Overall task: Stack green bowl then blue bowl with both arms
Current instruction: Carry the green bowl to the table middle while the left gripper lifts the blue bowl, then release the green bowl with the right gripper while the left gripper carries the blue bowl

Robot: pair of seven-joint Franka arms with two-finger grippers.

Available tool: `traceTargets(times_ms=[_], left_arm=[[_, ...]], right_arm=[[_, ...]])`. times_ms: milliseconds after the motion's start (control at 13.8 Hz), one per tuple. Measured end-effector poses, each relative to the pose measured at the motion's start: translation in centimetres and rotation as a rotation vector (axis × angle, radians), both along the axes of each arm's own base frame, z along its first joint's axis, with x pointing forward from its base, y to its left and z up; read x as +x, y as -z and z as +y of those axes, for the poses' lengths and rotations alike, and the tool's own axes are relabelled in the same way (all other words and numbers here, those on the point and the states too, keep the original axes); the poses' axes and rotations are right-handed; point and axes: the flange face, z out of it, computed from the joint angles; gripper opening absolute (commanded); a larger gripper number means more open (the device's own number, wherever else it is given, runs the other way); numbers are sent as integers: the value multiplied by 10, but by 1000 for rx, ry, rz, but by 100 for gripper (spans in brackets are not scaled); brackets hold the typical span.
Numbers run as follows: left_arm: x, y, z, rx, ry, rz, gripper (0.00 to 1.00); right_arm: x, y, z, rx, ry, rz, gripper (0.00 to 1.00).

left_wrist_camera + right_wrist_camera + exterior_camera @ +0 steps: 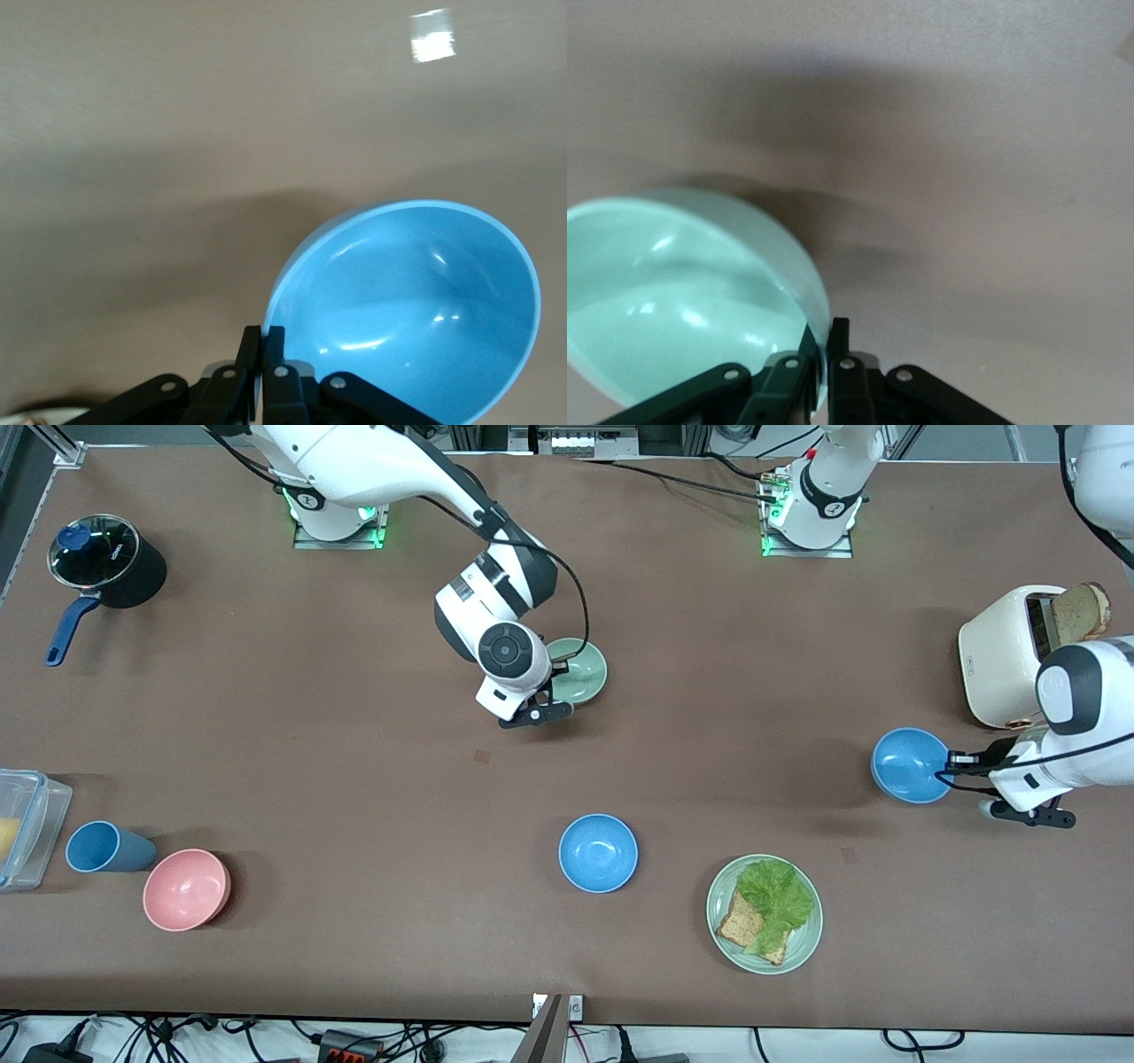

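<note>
Both bowls gripped and lifted, stacking not yet done.
We see right gripper (556, 676) pinching the small round pale-green bowl (580, 672) by its rim over mid-table; left gripper (955, 762) pinching the small round sky-blue bowl (910, 765) near the cream toaster (1005, 655). Next, we judge: set green down, blue inside.

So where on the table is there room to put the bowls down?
The widest bare patch of table lies between the pot, the pink bowl and the free blue bowl. It is more crowded near the toaster and the plate, toward the left arm's end.
</note>
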Motion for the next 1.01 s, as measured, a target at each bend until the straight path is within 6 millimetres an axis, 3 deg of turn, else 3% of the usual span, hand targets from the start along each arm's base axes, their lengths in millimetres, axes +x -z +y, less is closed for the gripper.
traceTargets(times_ms=[144, 217, 433, 578, 722, 867, 1011], left_arm=[[-2, -21, -32, -8, -46, 32, 0], [-2, -30, -54, -9, -76, 45, 0], [-3, -52, -128, -1, -171, 70, 0], [-8, -65, -182, -15, -244, 86, 0], [-17, -80, -241, -19, -303, 94, 0], [-33, -96, -304, -23, -316, 98, 0], [-52, -105, -355, -23, -290, 101, 0]], right_arm=[[2, -4, 4, -8, 64, -14, 100], [8, -17, 7, 0, 89, -31, 100], [37, -102, -7, 17, 146, -94, 100], [67, -170, -44, 16, 199, -134, 100], [103, -224, -96, -2, 262, -216, 100], [133, -254, -146, -13, 325, -270, 100], [155, -273, -187, -12, 346, -296, 100]])
